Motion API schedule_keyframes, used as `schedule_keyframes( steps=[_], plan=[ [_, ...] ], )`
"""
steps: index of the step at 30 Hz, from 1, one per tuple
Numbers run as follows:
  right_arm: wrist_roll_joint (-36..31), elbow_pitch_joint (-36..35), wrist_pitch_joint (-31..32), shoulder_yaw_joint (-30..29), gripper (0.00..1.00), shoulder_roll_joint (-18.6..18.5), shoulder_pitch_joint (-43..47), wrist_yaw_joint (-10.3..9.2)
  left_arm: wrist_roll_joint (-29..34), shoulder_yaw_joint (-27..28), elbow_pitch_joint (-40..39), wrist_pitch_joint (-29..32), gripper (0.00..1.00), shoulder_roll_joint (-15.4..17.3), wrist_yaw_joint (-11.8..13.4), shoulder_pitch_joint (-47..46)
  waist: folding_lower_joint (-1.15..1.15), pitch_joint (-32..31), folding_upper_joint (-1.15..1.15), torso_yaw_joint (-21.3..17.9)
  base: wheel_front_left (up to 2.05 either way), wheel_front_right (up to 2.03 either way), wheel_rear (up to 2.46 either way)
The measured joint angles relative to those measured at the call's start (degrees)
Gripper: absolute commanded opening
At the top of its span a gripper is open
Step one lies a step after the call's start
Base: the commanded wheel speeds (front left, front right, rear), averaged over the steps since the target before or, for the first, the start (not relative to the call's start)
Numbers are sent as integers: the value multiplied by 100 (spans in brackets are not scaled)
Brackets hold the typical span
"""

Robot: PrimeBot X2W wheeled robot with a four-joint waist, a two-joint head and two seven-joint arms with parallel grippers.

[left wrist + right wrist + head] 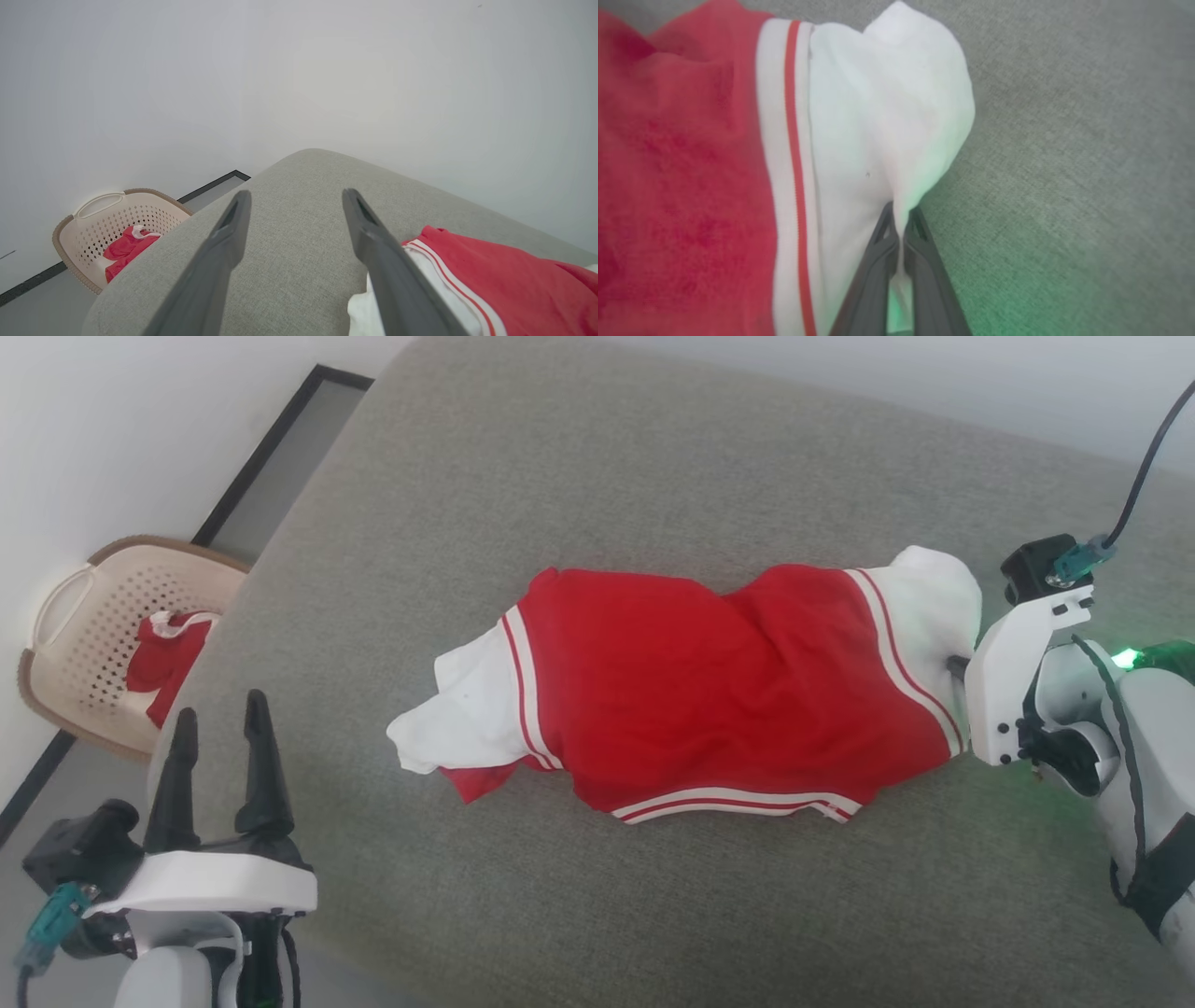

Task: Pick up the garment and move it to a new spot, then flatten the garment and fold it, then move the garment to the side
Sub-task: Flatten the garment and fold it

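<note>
The garment (pixel 709 691), a red shirt with white sleeves and striped trim, lies crumpled across the grey cushion (pixel 597 476). My right gripper (pixel 957 665) is at the shirt's right end. In the right wrist view that gripper (pixel 901 219) is shut on a fold of the white sleeve (pixel 887 116), which bunches up from the pinch. My left gripper (pixel 219 737) stands open at the lower left, well apart from the left sleeve (pixel 457 709). In the left wrist view nothing lies between its spread fingers (pixel 295 196), and the garment (pixel 504 280) shows just right of them.
A cream perforated laundry basket (pixel 93 607) stands on the floor left of the cushion, holding another red cloth (pixel 163 658). A white wall with a dark skirting strip (pixel 271 439) runs behind. The cushion's left edge drops off close to my left gripper.
</note>
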Motion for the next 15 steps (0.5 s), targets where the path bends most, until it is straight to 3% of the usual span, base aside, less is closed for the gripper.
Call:
schedule_keyframes(
  steps=[9,15],
  plan=[
    [270,-278,-122,247,0,-303,94,0,301,265,15,0,100,-1,-107,112,0,-241,0,-373,0,0,0],
    [431,-710,-203,221,0,-611,433,0,339,240,-1,0,100,222,-122,299,0,-453,0,-767,0,0,0]
  ],
)
